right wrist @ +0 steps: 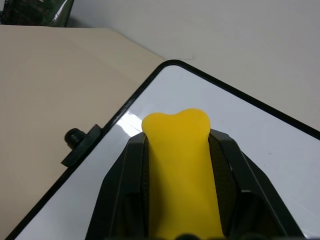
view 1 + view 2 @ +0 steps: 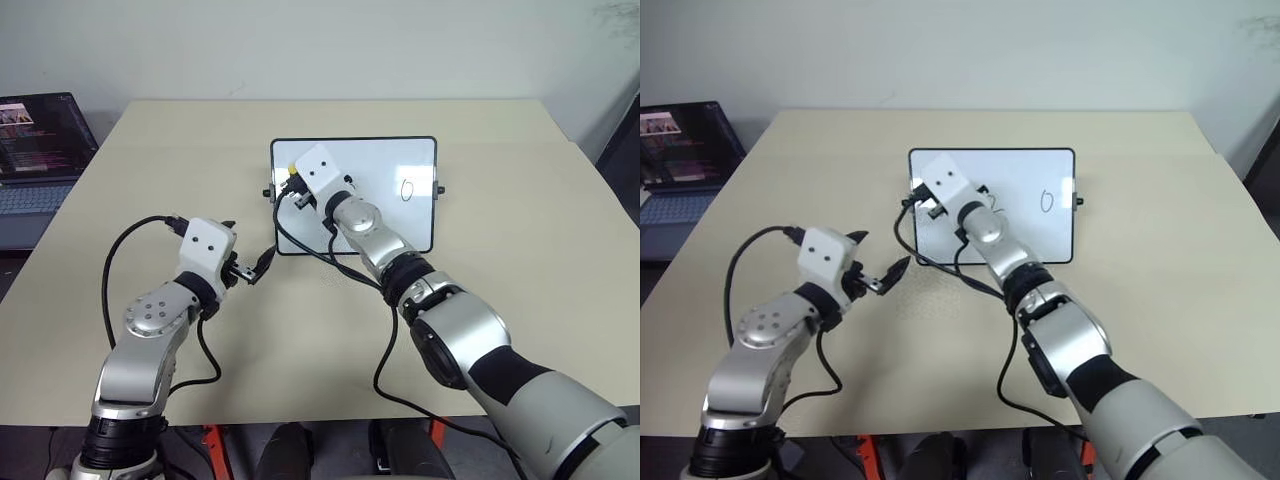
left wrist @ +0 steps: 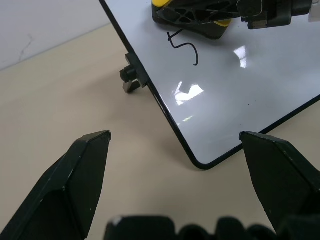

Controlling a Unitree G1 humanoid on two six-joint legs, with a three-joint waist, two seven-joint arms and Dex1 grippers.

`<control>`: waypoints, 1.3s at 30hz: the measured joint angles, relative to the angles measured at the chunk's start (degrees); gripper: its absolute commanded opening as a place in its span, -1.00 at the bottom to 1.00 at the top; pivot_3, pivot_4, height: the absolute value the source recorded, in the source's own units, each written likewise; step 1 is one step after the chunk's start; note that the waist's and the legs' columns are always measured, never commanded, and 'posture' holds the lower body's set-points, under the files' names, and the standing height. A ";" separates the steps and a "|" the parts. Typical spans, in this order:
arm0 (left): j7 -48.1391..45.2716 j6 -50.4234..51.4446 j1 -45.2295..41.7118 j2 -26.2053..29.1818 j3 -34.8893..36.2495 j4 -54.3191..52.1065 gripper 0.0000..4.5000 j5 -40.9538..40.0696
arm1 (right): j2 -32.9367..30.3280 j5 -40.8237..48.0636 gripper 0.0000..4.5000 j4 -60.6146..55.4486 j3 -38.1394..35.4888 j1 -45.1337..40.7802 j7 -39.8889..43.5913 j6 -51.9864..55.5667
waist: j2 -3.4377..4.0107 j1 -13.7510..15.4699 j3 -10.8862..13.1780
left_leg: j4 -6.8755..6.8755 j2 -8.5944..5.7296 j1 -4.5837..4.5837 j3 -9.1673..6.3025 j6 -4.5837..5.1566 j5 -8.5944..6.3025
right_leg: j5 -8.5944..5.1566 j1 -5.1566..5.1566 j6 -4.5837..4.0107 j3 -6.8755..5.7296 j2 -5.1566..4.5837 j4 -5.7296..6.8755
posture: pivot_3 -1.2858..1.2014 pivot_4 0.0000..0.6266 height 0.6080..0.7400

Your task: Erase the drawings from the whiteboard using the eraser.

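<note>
The whiteboard (image 2: pixel 400 225) lies flat at the middle of the table, a black knob (image 3: pixel 130 80) on its side edge. My right gripper (image 2: pixel 291 186) is shut on the yellow eraser (image 1: pixel 182 165), held over the board's left part. Of the drawings, a "0" (image 2: pixel 406 189) stands on the board's right part, a "2" (image 2: pixel 990 200) peeks out beside my right wrist, and a "5" (image 3: pixel 182 47) sits just beside the eraser (image 3: pixel 192 15). My left gripper (image 3: pixel 174 137) is open and holds nothing, hovering off the board's near left corner.
A dark laptop (image 2: pixel 35 150) sits at the far left, off the beige table (image 2: pixel 500 330). Black cables (image 2: pixel 300 245) trail from my right wrist over the board's near edge.
</note>
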 measured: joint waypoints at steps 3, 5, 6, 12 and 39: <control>0.13 0.17 0.27 0.00 0.44 -0.66 1.00 -0.01 | 0.35 -0.66 -0.43 0.01 0.33 0.08 0.27 0.02 | 0.00 0.01 0.00 | 0.00 0.00 0.00 0.00 0.00 0.00 | 0.00 0.00 0.00 0.00 0.00 0.00 | 0.03 -0.52 1.00; 0.28 0.30 0.44 -0.01 0.59 -0.80 1.00 -0.01 | 0.61 -0.78 -0.43 0.01 0.34 0.33 0.28 0.02 | 0.00 0.02 0.00 | 0.00 0.00 0.00 0.00 0.00 0.00 | 0.00 0.00 0.00 0.00 0.00 0.00 | 0.03 -0.52 1.00; 0.48 0.32 0.64 0.00 0.66 -0.98 1.00 -0.01 | 0.69 -0.82 -0.43 0.01 0.36 0.57 0.28 0.03 | 0.00 0.01 0.00 | 0.00 0.00 0.00 0.00 0.00 0.00 | 0.00 0.00 0.00 0.00 0.00 0.00 | 0.03 -0.52 1.00; 1.08 0.35 1.51 0.00 0.80 -1.16 1.00 -0.02 | 0.71 -0.75 -0.43 0.01 0.17 1.11 0.27 0.01 | 0.00 0.01 0.00 | 0.00 0.00 0.00 0.00 0.00 0.00 | 0.00 -0.01 0.00 0.00 0.00 0.00 | 0.03 -0.52 1.00; 1.04 0.65 1.51 0.37 1.40 -2.21 1.00 -0.13 | 0.77 -2.17 -0.43 3.73 -1.59 1.42 -0.70 -1.72 | -0.04 0.00 -0.03 | 0.28 -0.01 0.20 -0.01 -0.03 0.02 | 0.01 0.14 -0.02 0.00 0.00 0.37 | 0.03 -0.52 1.00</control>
